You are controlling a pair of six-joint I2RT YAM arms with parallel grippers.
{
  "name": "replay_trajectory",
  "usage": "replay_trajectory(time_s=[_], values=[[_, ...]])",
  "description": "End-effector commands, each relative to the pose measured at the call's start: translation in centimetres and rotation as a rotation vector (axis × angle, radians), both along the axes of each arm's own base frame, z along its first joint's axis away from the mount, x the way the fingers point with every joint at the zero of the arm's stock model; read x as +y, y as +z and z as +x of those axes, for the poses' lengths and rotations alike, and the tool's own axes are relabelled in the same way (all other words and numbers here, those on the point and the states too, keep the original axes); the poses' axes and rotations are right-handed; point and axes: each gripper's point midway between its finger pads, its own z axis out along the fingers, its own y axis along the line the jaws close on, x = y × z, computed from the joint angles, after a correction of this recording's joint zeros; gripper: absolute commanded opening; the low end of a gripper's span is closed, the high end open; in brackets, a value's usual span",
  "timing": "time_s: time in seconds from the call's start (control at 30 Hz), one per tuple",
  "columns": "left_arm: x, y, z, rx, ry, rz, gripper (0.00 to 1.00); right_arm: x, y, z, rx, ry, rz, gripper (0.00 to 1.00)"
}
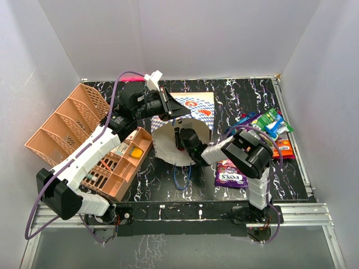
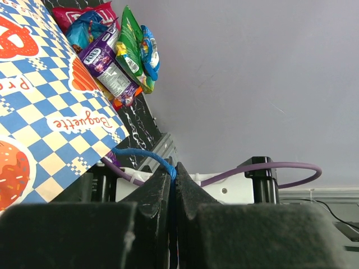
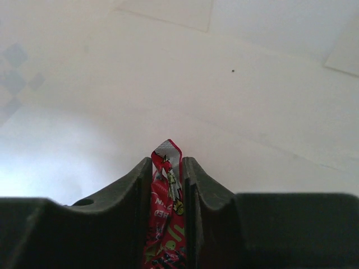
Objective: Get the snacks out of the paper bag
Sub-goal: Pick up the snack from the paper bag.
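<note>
From above, the right arm [image 1: 247,154] reaches into the paper bag [image 1: 168,147]; other snacks [image 1: 268,128] lie to its right. At the left wrist, the left end effector [image 2: 175,175] clenches the blue cord handle [image 2: 147,156]. At the right wrist, the right end effector [image 3: 167,163] pinches 1 red packet [image 3: 166,235], lengthwise between its jaws, inside the bag.

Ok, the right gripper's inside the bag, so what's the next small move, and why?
Probably draw the right gripper straight back out of the paper bag. Its jaws look closed on a red packet, and the left gripper pinches the blue cord handle, holding the mouth open. The other snacks lie to the right.
</note>
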Motion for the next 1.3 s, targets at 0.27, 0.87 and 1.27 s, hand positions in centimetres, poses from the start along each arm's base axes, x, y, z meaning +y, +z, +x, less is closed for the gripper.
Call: replay_trajectory(time_s=[0.27,0.87,1.27], values=[[0.2,-1.0,0.9,0.004,0.029,0.006,0.00,1.9,6.0,-6.0,-0.016,0.250,0.120,0.19],[0.5,-0.7,1.9,0.014,0.090,-0.005,0.00,-2.6,9.5,-14.1,0.044,0.334,0.198,0.17],[1.0,0.1,2.6,-0.009,0.126,-0.003,0.00,-13.0,14.9,-16.6,0.102,-0.033,0.219,0.16]])
